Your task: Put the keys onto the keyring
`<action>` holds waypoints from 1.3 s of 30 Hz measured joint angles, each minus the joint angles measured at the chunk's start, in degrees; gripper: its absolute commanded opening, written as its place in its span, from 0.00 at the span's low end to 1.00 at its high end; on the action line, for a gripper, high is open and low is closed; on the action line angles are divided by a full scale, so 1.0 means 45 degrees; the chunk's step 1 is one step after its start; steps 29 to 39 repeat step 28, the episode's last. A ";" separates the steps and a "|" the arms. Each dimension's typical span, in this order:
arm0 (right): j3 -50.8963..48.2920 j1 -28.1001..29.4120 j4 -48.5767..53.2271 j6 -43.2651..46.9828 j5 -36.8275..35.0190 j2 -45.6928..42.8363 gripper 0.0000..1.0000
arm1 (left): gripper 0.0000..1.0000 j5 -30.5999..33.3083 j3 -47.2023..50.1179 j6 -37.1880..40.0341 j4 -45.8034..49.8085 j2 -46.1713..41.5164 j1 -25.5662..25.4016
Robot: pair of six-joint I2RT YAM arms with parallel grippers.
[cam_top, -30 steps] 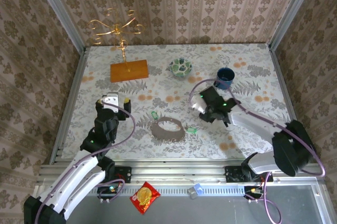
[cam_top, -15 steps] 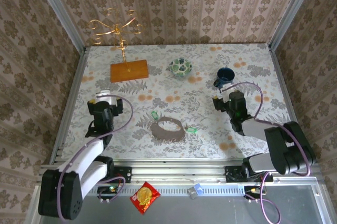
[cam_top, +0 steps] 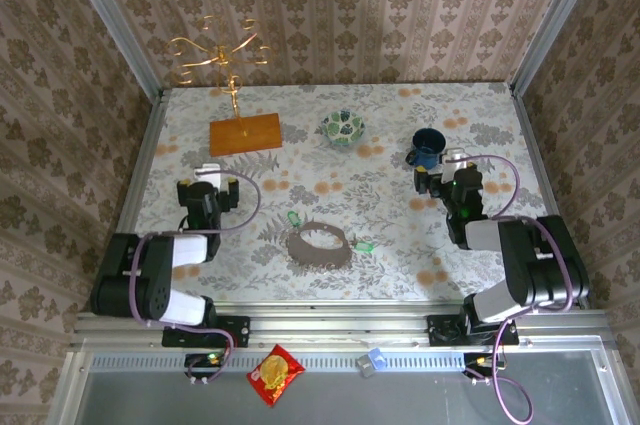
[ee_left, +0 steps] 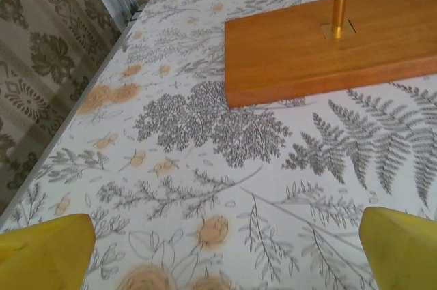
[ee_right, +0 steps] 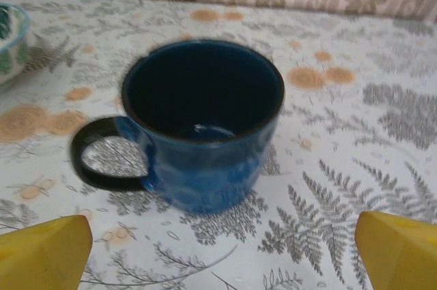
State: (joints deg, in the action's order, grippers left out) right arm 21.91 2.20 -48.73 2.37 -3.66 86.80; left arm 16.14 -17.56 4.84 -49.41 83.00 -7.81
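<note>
The keyring point(cam_top: 318, 245), a dark grey-brown hoop, lies on the patterned table near the front middle. One green-headed key point(cam_top: 294, 218) sits at its upper left rim and another key point(cam_top: 364, 245) at its right rim; whether they are threaded on I cannot tell. My left gripper point(cam_top: 207, 175) is far left of the ring, open, with yellow fingertips point(ee_left: 41, 249) wide apart over bare tablecloth. My right gripper point(cam_top: 451, 165) is far right of the ring, open, its fingertips point(ee_right: 399, 249) spread in front of the blue mug point(ee_right: 205, 133).
A wooden base point(ee_left: 328, 44) with a gold stand point(cam_top: 222, 50) lies ahead of the left gripper. A patterned green bowl point(cam_top: 343, 127) sits at the back middle and the mug point(cam_top: 427, 147) at the back right. A red-and-yellow snack packet point(cam_top: 275, 373) lies off the table in front.
The right gripper has moved from beside the ring's right key to the right, near the mug, and opened. The left gripper has come down towards the table.
</note>
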 measured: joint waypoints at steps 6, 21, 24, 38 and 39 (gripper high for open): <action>-0.0019 -0.0117 0.0049 -0.0389 0.0175 0.0165 1.00 | 1.00 -0.0641 -0.0126 0.0078 -0.1341 0.1107 0.0495; 0.0117 -0.0185 0.0121 -0.0631 0.0160 0.0165 1.00 | 1.00 -0.0967 -0.0539 -0.0131 -0.1350 0.1404 0.0860; 0.0117 -0.0185 0.0121 -0.0636 0.0160 0.0165 1.00 | 1.00 -0.1472 -0.0656 -0.0165 -0.1146 0.1399 0.1132; 0.0117 -0.0185 0.0121 -0.0636 0.0160 0.0165 1.00 | 1.00 -0.1734 -0.0772 -0.0170 -0.1025 0.1399 0.1268; 0.0117 -0.0185 0.0121 -0.0636 0.0160 0.0165 1.00 | 1.00 -0.1734 -0.0772 -0.0170 -0.1025 0.1399 0.1268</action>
